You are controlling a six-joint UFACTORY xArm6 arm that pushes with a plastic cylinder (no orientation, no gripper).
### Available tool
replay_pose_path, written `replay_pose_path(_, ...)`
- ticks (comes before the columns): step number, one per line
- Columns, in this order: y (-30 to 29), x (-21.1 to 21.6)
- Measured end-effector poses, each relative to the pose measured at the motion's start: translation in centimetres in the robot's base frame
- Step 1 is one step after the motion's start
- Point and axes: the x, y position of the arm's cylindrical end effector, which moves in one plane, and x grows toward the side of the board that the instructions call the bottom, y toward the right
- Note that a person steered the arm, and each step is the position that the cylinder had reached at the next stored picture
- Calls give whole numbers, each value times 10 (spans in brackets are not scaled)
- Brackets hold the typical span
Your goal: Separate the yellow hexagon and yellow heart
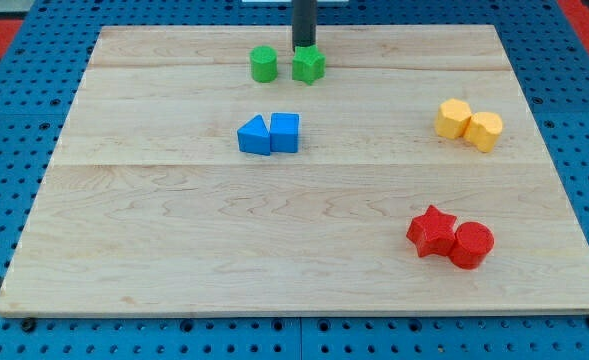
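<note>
The yellow hexagon and the yellow heart sit touching each other at the view's right, the hexagon on the left. My tip is at the view's top centre, just behind the green star-like block, far to the upper left of the yellow pair.
A green cylinder stands left of the green star-like block. A blue triangle and a blue cube touch near the middle. A red star and a red cylinder touch at the lower right. The wooden board lies on a blue pegboard.
</note>
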Motion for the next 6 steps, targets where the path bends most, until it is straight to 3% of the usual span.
replay_pose_path(1,27,-7)
replay_pose_path(2,129,0)
replay_pose_path(3,185,61)
replay_pose_path(4,198,147)
replay_pose_path(5,210,166)
replay_pose_path(6,185,169)
